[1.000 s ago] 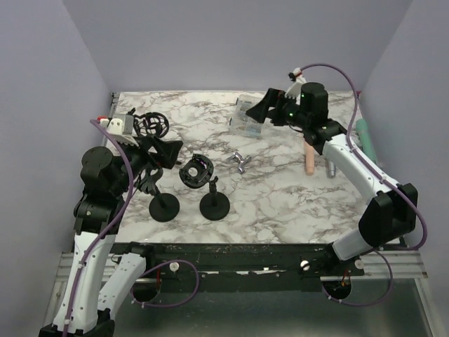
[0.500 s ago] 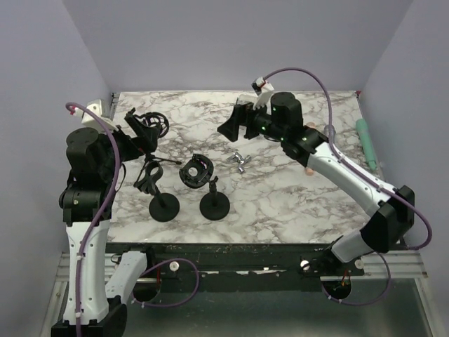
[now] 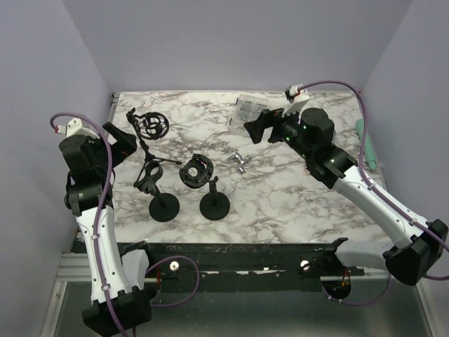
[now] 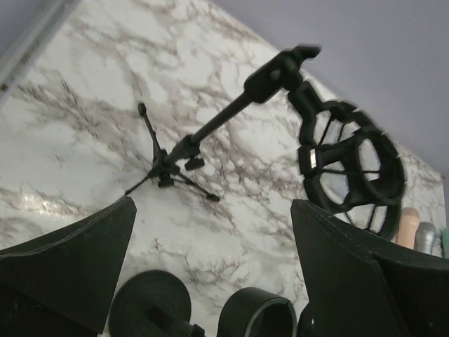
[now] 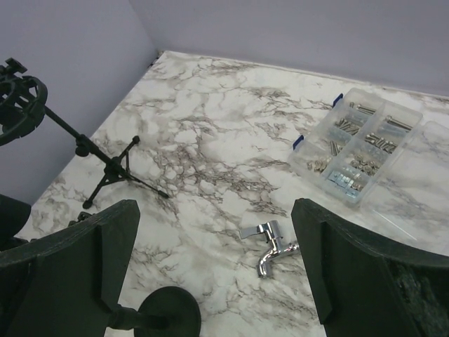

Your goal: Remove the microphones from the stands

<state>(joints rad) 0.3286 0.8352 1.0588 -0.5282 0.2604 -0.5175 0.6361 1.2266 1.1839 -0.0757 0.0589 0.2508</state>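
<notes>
Both left claw [image 4: 212, 210] and right claw [image 5: 214, 207] are wide open; the stand [image 4: 224, 112], nearer the left one, slants toward its view's upper right.

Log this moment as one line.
left pincer open, apart from tripod stand | right pincer open, empty | shock mount on stand looks empty

shock mount [image 5: 21, 105] cut off at left, box [image 5: 321, 135] contents indistinct

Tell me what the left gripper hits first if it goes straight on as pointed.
Most likely the stand. The left gripper aims at its tripod legs and slanted pole, with a dark round base and a ring-shaped holder showing nearer, low between the fingers. The shock mount sits right of that line. Depth is hard to judge.
</notes>
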